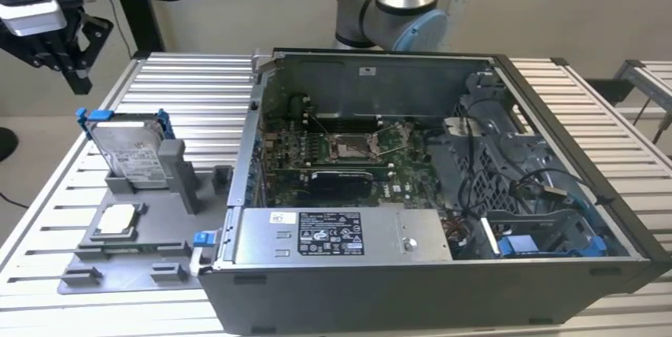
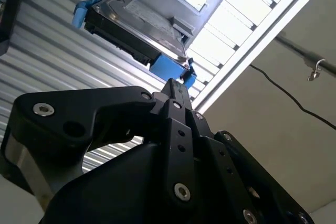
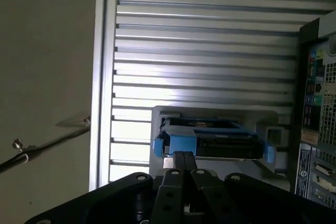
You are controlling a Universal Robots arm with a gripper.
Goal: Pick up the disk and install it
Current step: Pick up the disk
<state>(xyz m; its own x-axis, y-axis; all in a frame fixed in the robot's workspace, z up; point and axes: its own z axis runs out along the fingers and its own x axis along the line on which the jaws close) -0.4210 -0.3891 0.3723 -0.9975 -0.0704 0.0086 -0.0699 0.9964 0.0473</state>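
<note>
The gripper (image 1: 79,79) hangs clenched, empty; below it the disk (image 1: 131,152) stands upright in a grey stand (image 1: 187,178), probably for easy edge grasping.

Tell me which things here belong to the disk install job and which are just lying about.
Job: disk, end effector, open computer case.
Lying about: silver chip, grey fixture tray, power supply box.

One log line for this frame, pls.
phase: pre-grasp | disk: upright in grey holder, exterior view's left of PC case | gripper: shut, empty, clear of disk | installed: no
</note>
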